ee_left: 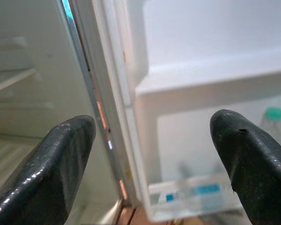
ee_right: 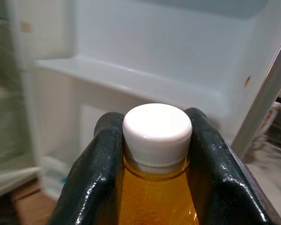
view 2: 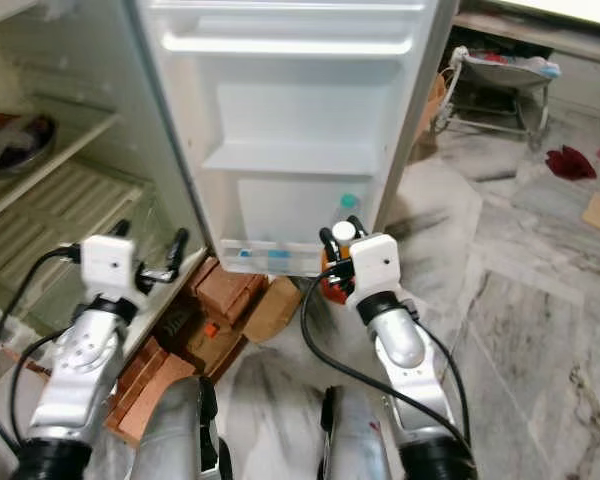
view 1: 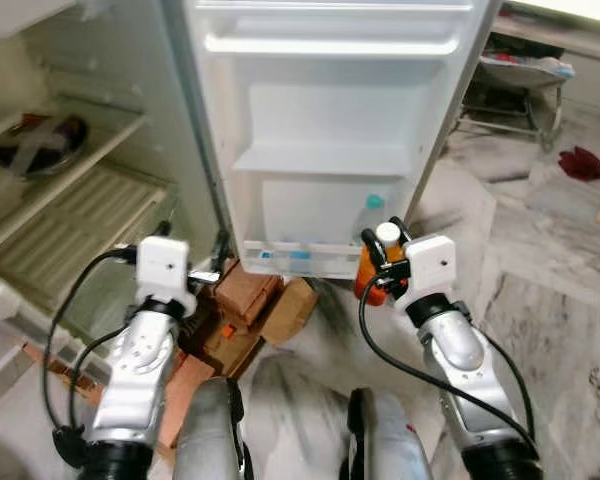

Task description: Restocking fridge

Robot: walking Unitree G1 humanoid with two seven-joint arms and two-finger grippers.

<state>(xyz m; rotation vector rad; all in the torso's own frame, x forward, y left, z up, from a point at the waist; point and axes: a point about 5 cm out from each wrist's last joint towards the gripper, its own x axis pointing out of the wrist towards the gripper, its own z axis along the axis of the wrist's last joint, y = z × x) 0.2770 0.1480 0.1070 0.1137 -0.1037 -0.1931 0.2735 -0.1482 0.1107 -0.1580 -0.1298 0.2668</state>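
Gripped upright at its neck by the right end effector (view 1: 384, 262), 1 orange bottle (ee_right: 152, 197) faces the door shelf (view 1: 290, 258) just ahead; left end effector (view 1: 193, 255) gapes, empty.

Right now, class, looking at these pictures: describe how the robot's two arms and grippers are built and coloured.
Both arms are silver metal segments with black joints. Each wrist carries a white boxy camera housing, and a looping black cable runs along each arm. The left gripper and right gripper each have two long, glossy black fingers.

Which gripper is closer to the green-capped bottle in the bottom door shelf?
Right. The right gripper, holding an orange bottle, sits just in front of the green-capped bottle. The left gripper is off toward the fridge's hinge side.
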